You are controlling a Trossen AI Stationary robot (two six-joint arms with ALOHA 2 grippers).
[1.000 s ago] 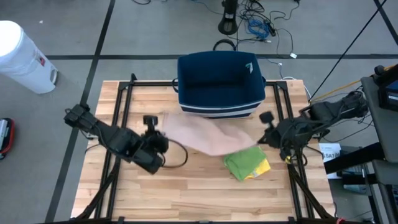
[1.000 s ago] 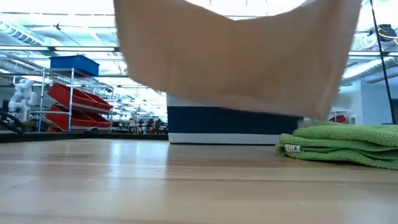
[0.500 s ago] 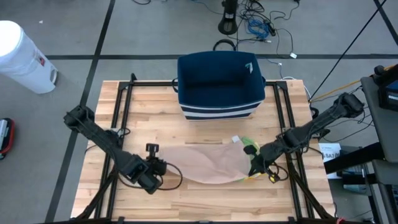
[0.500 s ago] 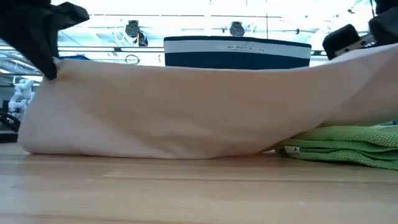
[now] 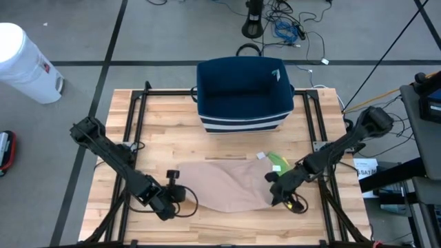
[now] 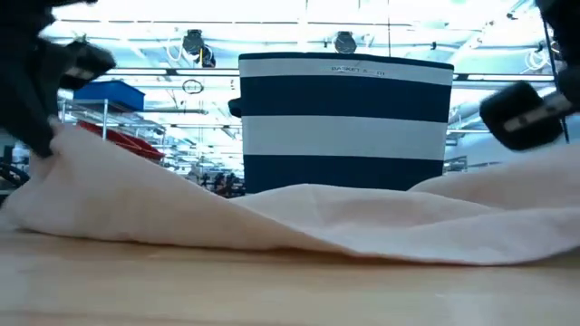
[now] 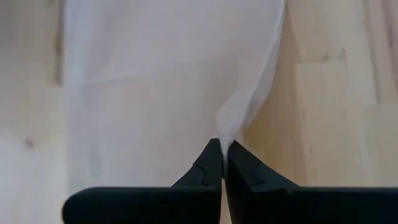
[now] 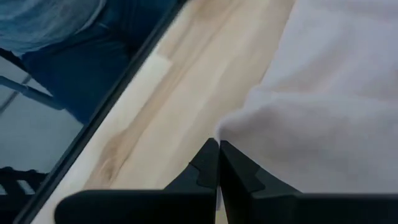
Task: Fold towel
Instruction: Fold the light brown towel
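Observation:
A beige towel (image 5: 224, 184) lies spread on the wooden table's near half, in front of the dark blue striped basket (image 5: 241, 93). My left gripper (image 5: 178, 194) is at the towel's left near corner and is shut on it. My right gripper (image 5: 273, 180) is at the towel's right end, also shut on it. In the low view the towel (image 6: 308, 217) rests on the table along its middle and rises toward both held ends. My left gripper pinches the towel's left near corner (image 7: 229, 127) between its two shut fingers, coming slanting down from the table's left. The corner stands up in a small peak; the cloth beyond it lies slack on the table. My right gripper pinches the towel's right corner (image 8: 239, 124) between its two shut fingers, slanting down from the table's right. That corner is raised a little; the rest of the cloth lies slack.
A green cloth (image 5: 278, 164) lies under the towel's right part, only a strip showing. Black frame rails (image 5: 135, 131) run along the table's left and right sides. A white bin (image 5: 24, 62) stands on the floor beyond the far left corner.
Both grippers have come down and toward the table's near edge, tipping further downward and staying shut on the towel. The towel, which hung in the air between them, now lies spread on the table and covers most of the green cloth.

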